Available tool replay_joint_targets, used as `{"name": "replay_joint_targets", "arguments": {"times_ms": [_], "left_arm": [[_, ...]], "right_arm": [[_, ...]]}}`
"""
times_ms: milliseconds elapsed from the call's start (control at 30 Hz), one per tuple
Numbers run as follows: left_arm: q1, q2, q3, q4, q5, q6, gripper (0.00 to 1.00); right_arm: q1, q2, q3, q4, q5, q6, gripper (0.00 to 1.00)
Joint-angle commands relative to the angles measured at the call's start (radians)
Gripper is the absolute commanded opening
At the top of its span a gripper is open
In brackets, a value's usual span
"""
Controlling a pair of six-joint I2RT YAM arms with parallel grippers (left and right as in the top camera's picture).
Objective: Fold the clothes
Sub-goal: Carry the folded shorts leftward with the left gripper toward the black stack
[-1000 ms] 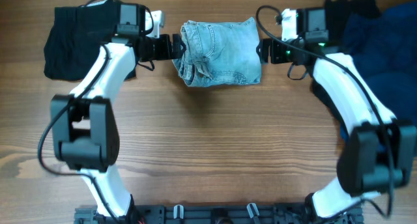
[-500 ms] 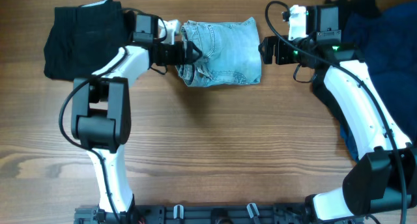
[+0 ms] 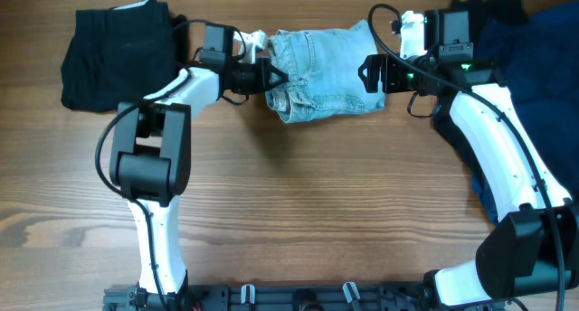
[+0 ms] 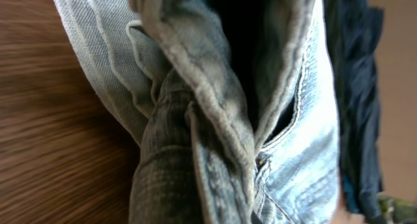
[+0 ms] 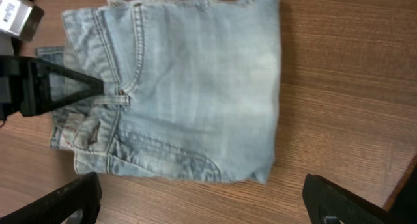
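Folded faded denim shorts lie on the wooden table, off to one side of the black garment and clear of it, near the table's far edge. The left gripper sits between the black garment and the shorts, its jaws pressed together and pinching the bunched waistband edge that faces the black garment; the left wrist view is filled with rumpled denim seams. The right gripper stands at the shorts' edge farthest from the black garment, jaws spread wide, its dark fingers framing the folded denim without gripping it. Beyond that arm, still farther from the black garment, lies a heap of dark blue cloth.
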Motion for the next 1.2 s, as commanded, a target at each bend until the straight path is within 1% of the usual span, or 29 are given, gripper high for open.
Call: {"name": "replay_joint_targets", "arguments": {"times_ms": [0, 100, 267, 433, 500, 633, 767, 867, 967, 1067, 1167], "left_arm": [[0.085, -0.096, -0.002, 0.01, 0.047, -0.165, 0.04], [0.136, -0.168, -0.002, 0.007, 0.046, -0.262, 0.04], [0.183, -0.234, -0.002, 0.007, 0.045, -0.364, 0.04], [0.213, -0.304, -0.002, 0.027, 0.025, -0.363, 0.04], [0.236, -0.338, -0.002, 0.058, 0.018, -0.363, 0.04], [0.301, -0.425, -0.002, 0.138, -0.043, -0.367, 0.04], [0.353, -0.48, -0.002, 0.294, -0.046, -0.379, 0.04], [0.384, -0.493, -0.002, 0.37, -0.045, -0.412, 0.04], [0.42, -0.496, 0.002, 0.38, -0.044, -0.418, 0.04], [0.463, -0.496, 0.002, 0.352, -0.044, -0.417, 0.04], [0.507, -0.496, 0.002, 0.338, -0.025, -0.384, 0.04]], "right_arm": [[0.002, -0.01, 0.011, 0.007, -0.02, 0.034, 1.0], [0.002, -0.01, 0.011, 0.006, -0.02, 0.034, 1.0], [0.002, -0.009, 0.011, 0.006, -0.02, 0.034, 1.0], [0.002, -0.009, 0.01, 0.005, -0.02, 0.034, 1.0], [0.002, -0.009, 0.01, 0.002, -0.02, 0.034, 0.99], [0.002, -0.009, 0.01, -0.009, -0.02, 0.033, 1.0], [0.002, -0.009, 0.009, -0.01, -0.022, 0.033, 1.0], [0.002, -0.009, 0.009, -0.011, -0.027, 0.032, 1.0], [0.002, -0.009, 0.009, -0.018, -0.027, 0.031, 1.0], [0.002, -0.009, 0.009, -0.024, -0.027, 0.03, 1.0], [0.002, -0.009, 0.009, -0.024, -0.027, 0.03, 1.0]]}}
